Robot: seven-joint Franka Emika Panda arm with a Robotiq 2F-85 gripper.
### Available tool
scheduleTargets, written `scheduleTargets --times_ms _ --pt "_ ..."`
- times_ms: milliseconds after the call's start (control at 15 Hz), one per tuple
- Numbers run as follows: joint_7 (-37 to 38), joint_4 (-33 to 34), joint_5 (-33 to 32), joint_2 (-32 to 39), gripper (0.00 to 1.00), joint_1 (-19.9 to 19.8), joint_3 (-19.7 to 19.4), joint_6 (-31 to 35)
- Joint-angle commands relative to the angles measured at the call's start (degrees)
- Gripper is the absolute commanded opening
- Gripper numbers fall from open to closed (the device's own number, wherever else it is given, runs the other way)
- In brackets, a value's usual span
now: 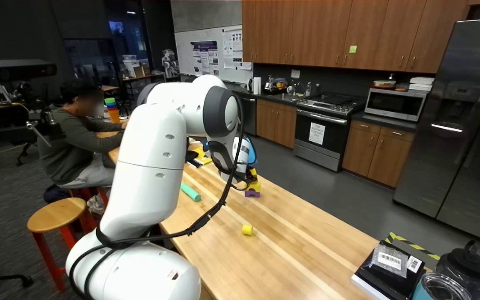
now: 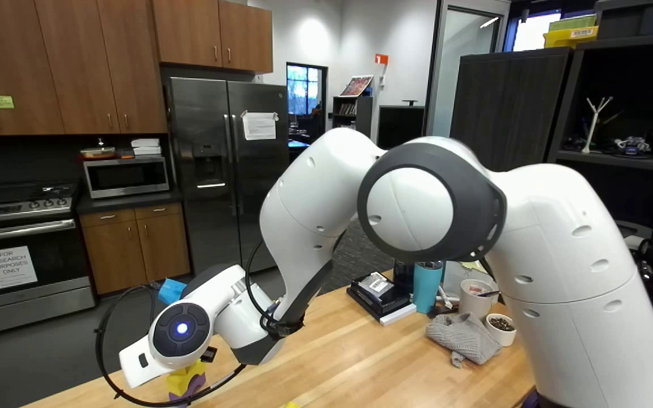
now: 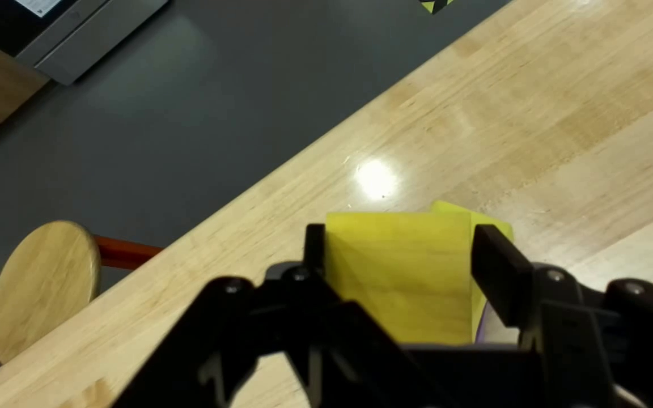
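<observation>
"Yellow block (image 3: 401, 275): where is it, and what are your jaws doing?"

"It sits between my jaws, and they are pinching it from two opposite sides. I have it above the purple block (image 1: 252, 193)."

"Straight onto the purple block?"

"No, a second yellow block (image 1: 253, 186) rests on the purple block, and mine is over that. Whether the two yellow ones touch, I cannot tell."

"What is under the purple block?"

"The wooden worktop (image 1: 298, 258). The purple block stands close to its long edge."

"And what lies about?"

"In an exterior view I see a small yellow cylinder (image 1: 247, 230), lower down than the purple block and apart from it. A long green piece (image 1: 191, 192) lies to the left of the purple block."

"Farther out?"

"Well to the lower right of the purple block there, a plastic-wrapped packet (image 1: 390, 259) rests on a flat black item (image 1: 383, 281); book or box, I cannot tell. Well to its left a person (image 1: 83, 133) sits, a round stool (image 1: 58, 213) just beside."

"And farthest off?"

"Beyond the purple block stands the oven (image 1: 331, 143); beyond it too, well to its right, the fridge (image 1: 452, 121)."
</observation>
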Motion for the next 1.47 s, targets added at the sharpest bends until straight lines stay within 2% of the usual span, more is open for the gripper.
scheduleTargets --times_ms 0,1200,1267,1400 --pt "-1.32 -0.78 0.17 -1.22 0.39 -0.85 0.33 0.83" --pt "-5.62 -2.15 2.13 -1.44 0.39 -0.75 0.54 0.08" --pt "-5.89 -2.04 2.41 -1.33 0.89 -0.75 0.57 0.04" --pt "-6.29 -1.83 2.82 -1.14 0.94 -0.71 0.59 -0.02"
